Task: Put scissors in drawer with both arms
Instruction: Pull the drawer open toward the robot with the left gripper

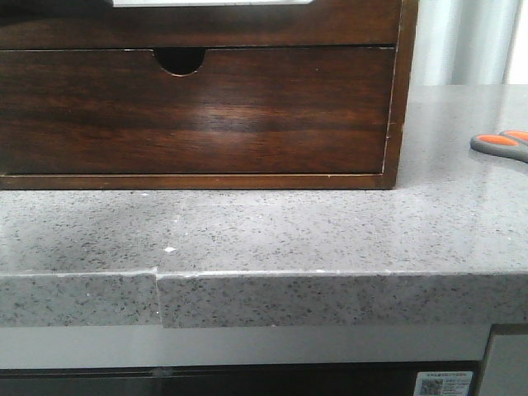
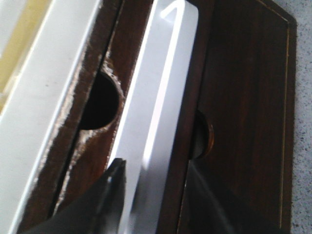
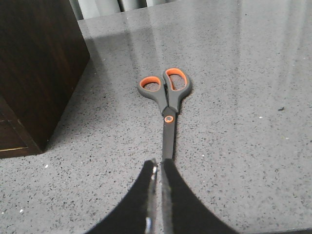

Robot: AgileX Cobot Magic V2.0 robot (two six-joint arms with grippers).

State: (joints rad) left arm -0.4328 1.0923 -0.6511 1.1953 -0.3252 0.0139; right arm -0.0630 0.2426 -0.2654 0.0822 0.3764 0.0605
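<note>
Plainly, the step in hand was opening the drawer. The scissors (image 3: 168, 105) lay flat on the speckled grey countertop (image 3: 243, 122), to the right of the dark wood cabinet (image 3: 34, 63) and apart from it, handles pointing away from me and blades running toward my right gripper (image 3: 157, 178). Those fingers were drawn almost together, only a thin slit between them, and the blade tip vanished just at their ends. Whether I had it pinched or merely hung over it, I could not tell.

My left gripper (image 2: 158, 195) was spread wide at the drawer (image 2: 195, 73), one finger over its pale inside, the other over the lower front (image 1: 198, 115) — the drawer's top edge ran between them. It looked pulled out only a narrow way. I could not tell if either finger touched the wood.

To do this well, I judged the right hand should take the scissors across the closed blades near the pivot, not at the very tip, where they would likely swing. Flat steel on smooth stone slides easily, so the fingers should come down square and close gently. The left hand should draw the drawer out further and hold it — the gap looked too slim for the handles.
</note>
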